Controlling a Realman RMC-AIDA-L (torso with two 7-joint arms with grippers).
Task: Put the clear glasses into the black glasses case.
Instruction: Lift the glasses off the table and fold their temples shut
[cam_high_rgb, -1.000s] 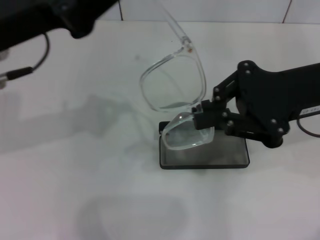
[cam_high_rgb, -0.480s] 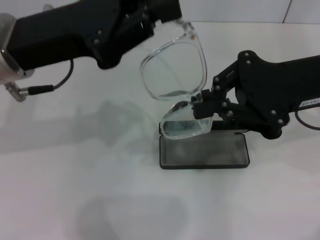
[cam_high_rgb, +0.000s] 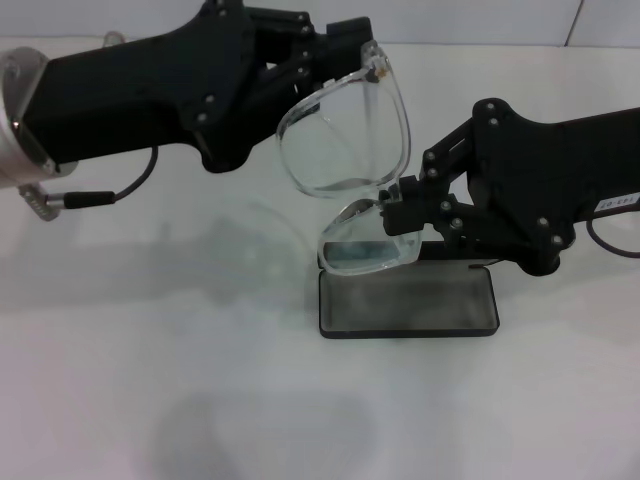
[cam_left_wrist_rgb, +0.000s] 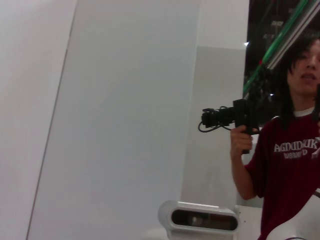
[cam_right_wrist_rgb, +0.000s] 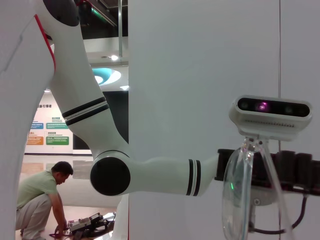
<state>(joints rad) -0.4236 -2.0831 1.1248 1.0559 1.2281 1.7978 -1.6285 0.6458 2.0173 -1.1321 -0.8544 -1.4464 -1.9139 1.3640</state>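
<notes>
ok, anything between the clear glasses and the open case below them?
Nothing visible. The clear glasses hang in the air over the far left end of the black glasses case, whose grey lining lies bare. The right gripper pinches them by the lower lens, and the left gripper is at the upper temple hinge.

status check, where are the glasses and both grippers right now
Right gripper shut on clear glasses, above open black glasses case. Left gripper at upper temple hinge. Nothing blocking.

Colourless, see-through clear glasses (cam_high_rgb: 345, 150) – matte black glasses case (cam_high_rgb: 408, 303) with grey inside – on a white table (cam_high_rgb: 150, 380).
</notes>
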